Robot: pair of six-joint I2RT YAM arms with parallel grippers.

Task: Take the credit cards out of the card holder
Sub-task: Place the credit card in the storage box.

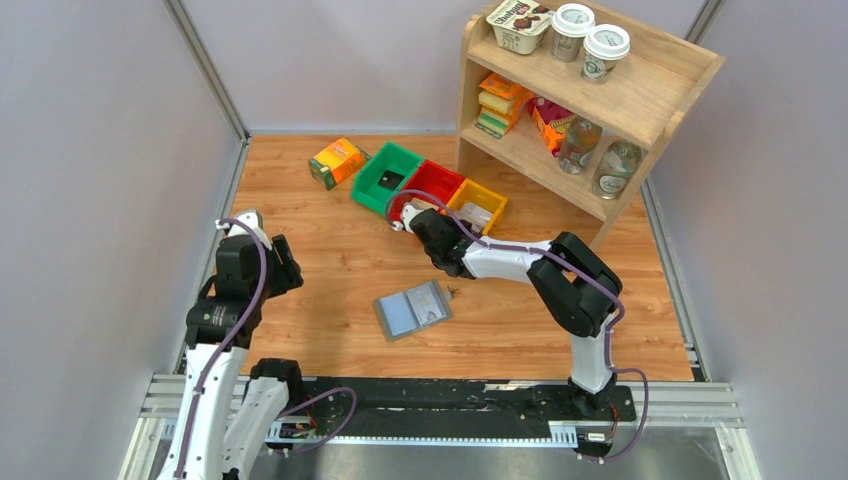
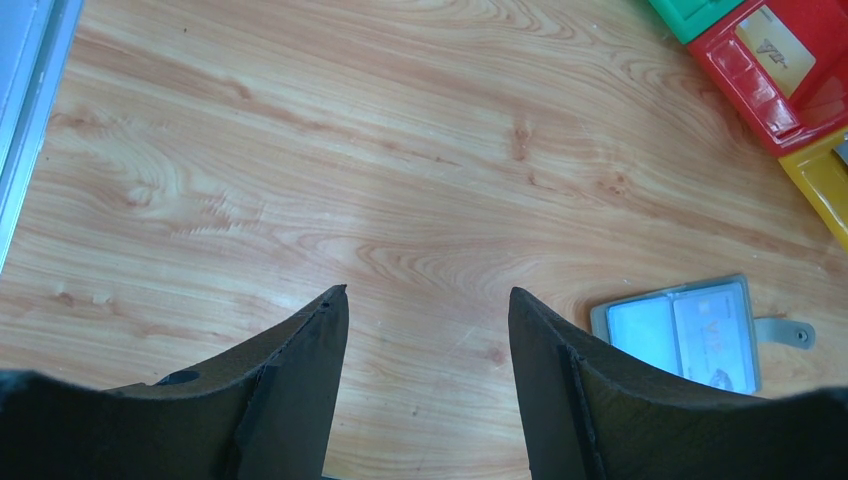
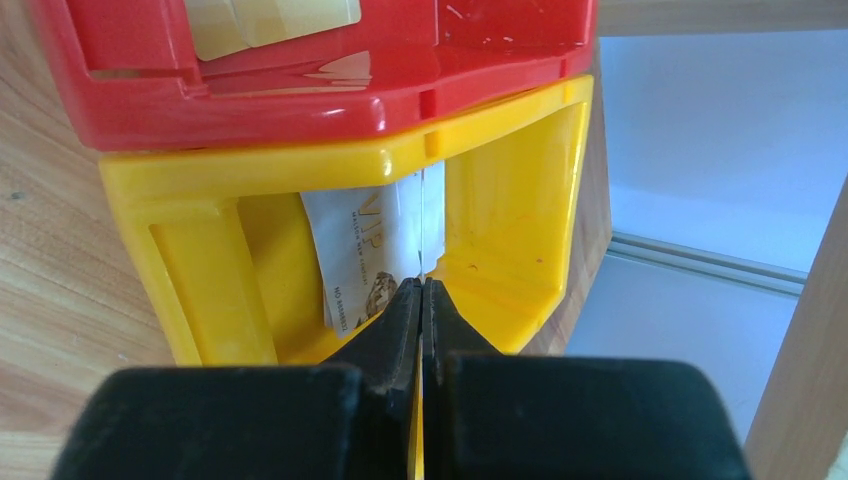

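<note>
The right gripper [image 3: 422, 287] pinches a credit card [image 3: 422, 220] over the far yellow bin [image 3: 512, 200]; next, let go. The left gripper [image 2: 428, 305] is apart.

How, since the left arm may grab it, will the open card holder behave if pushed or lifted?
The card holder lies open and flat on the smooth table, so it probably slides rather than tips. Its fold likely flops when lifted by one edge. The clear pockets look slippery.

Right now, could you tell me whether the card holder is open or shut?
Open: the card holder lies spread flat, both inner panels facing up.
</note>
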